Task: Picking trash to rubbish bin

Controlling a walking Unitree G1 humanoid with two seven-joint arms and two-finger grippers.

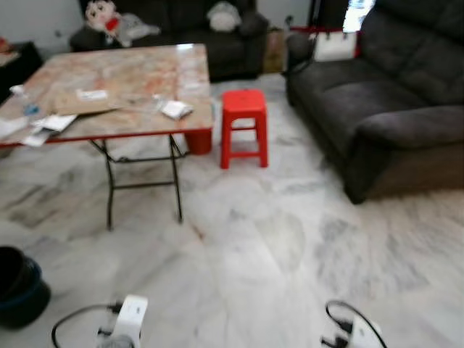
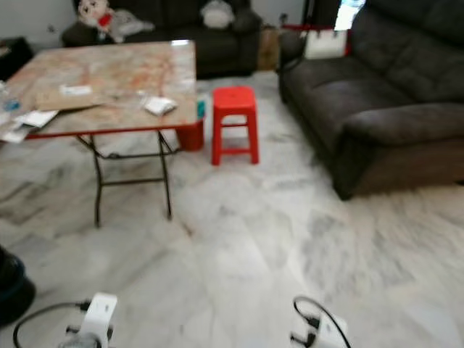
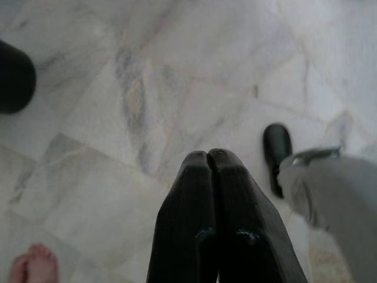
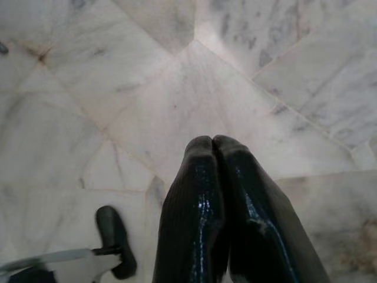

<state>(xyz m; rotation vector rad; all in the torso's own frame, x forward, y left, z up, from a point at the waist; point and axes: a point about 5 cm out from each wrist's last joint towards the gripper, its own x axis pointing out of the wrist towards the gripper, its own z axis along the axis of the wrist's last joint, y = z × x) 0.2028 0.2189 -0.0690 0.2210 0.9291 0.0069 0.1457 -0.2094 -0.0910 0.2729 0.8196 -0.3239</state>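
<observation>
A white crumpled wrapper [image 1: 176, 109] lies near the right front edge of the folding table [image 1: 130, 72]. Loose papers [image 1: 54, 122] and a small plastic bottle [image 1: 25, 101] sit at its left end. The dark rubbish bin [image 1: 18, 286] stands on the floor at the lower left, also seen as a dark shape [image 3: 15, 76] in the left wrist view. Both arms hang low over the marble floor. My left gripper [image 3: 209, 154] is shut with nothing in it. My right gripper [image 4: 212, 141] is shut on nothing too.
A red stool [image 1: 243, 125] and a red tub [image 1: 199, 141] stand by the table's right end. A dark sofa [image 1: 391, 109] lines the right side, with another sofa [image 1: 217, 29] at the back. A person's bare toes [image 3: 32, 265] appear near my left gripper. Open marble floor lies ahead.
</observation>
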